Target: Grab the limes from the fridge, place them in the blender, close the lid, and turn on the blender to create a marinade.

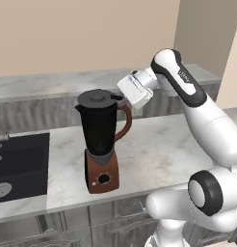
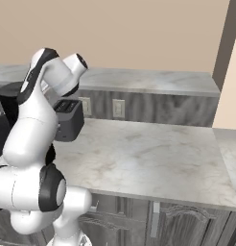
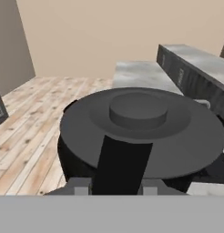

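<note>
Blender [image 1: 101, 144] standing upright on the marble surface [image 1: 154, 149] near its front edge, dark lid [image 3: 141, 129] seated on the jug top, pincer [image 1: 118, 98] at the lid's rim, grip state unclear

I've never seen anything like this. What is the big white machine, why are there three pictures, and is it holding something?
It is a simulated robot arm with a two-finger gripper, in a rendered kitchen. Two pictures come from cameras on its base, behind it to the left and to the right; the third looks along the gripper itself. On the marble counter stands a blender, its dark lid sitting on the jug. A black sink lies to its left, and the right camera shows a grey toaster. The gripper is at the lid's edge, its two fingers on either side of the lid's black tab; whether it grips the lid I cannot tell.
</note>
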Tool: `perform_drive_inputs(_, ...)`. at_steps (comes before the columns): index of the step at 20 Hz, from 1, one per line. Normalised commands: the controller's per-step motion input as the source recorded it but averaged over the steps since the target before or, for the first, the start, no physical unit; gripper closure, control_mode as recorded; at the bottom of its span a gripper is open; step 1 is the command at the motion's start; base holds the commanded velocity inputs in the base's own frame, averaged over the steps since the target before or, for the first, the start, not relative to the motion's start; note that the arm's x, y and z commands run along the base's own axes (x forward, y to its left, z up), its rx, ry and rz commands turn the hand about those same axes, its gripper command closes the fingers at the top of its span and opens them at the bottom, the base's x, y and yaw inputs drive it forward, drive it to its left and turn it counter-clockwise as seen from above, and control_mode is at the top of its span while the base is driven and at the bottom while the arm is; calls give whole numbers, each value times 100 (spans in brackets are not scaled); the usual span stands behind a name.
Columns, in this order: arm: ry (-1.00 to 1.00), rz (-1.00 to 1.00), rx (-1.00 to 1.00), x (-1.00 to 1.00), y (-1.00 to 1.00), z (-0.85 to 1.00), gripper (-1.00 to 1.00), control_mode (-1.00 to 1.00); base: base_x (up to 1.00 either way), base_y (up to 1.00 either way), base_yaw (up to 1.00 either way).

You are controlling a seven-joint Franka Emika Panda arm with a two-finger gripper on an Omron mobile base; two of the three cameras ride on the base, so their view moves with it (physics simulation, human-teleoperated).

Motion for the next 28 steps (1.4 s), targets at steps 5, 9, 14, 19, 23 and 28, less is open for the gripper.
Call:
perform_drive_inputs(5,13,11,0,-7,-16,7,100,-100,0,0,0)
perform_drive_inputs(9,1,10,0,-11,0,0,100,-100,0,0,0)
perform_drive_inputs(14,0,10,0,-19,0,0,100,-100,0,0,0)
perform_drive_inputs(19,0,12,0,-44,5,0,100,-100,0,0,0)
perform_drive_inputs(23,0,11,0,-21,1,-1,100,-100,0,0,0)
perform_drive_inputs(28,0,9,0,-12,0,-2,100,-100,0,0,0)
